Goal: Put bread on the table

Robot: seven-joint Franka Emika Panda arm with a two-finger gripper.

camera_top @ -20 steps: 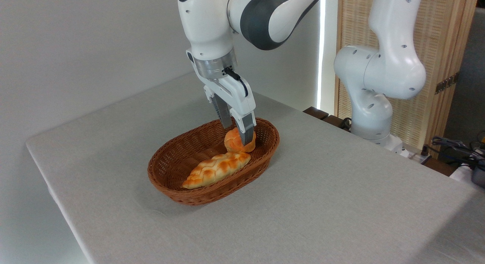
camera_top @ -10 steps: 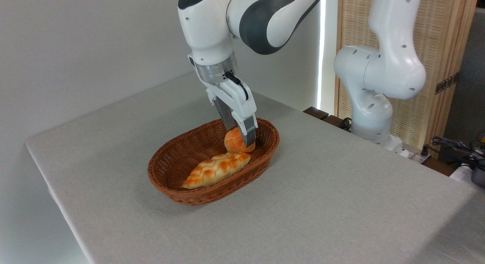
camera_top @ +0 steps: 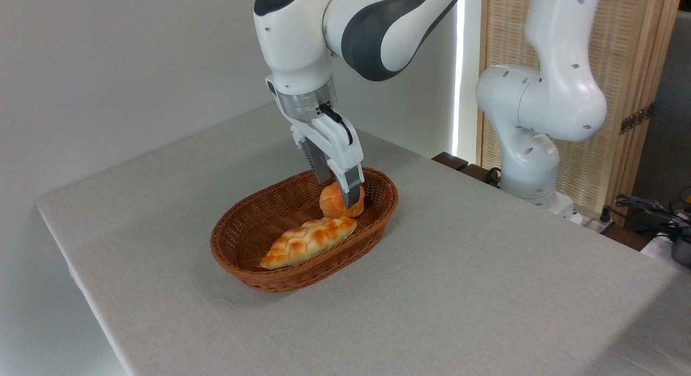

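The bread (camera_top: 333,199), a small round orange-golden bun, sits at the far right end of the oval brown wicker basket (camera_top: 253,268). My gripper (camera_top: 339,195) reaches down into the basket from above. Its fingers (camera_top: 351,187) are open at the bun, the near one crossing the bun's front and the far one just above and left of it. The bun still rests in the basket, touching the tip of the braided loaf (camera_top: 307,241). The table (camera_top: 459,289) is covered in light grey cloth and carries the basket near its middle.
A long pale-golden braided loaf lies lengthwise in the basket. The arm's white base (camera_top: 534,165) stands at the table's far right edge. Cables and dark gear (camera_top: 653,214) lie beyond that edge. A white wall stands behind the table.
The gripper shifted slightly right and down, then eased back a little. Its fingers have stayed open at the bun, which stays in place in the basket.
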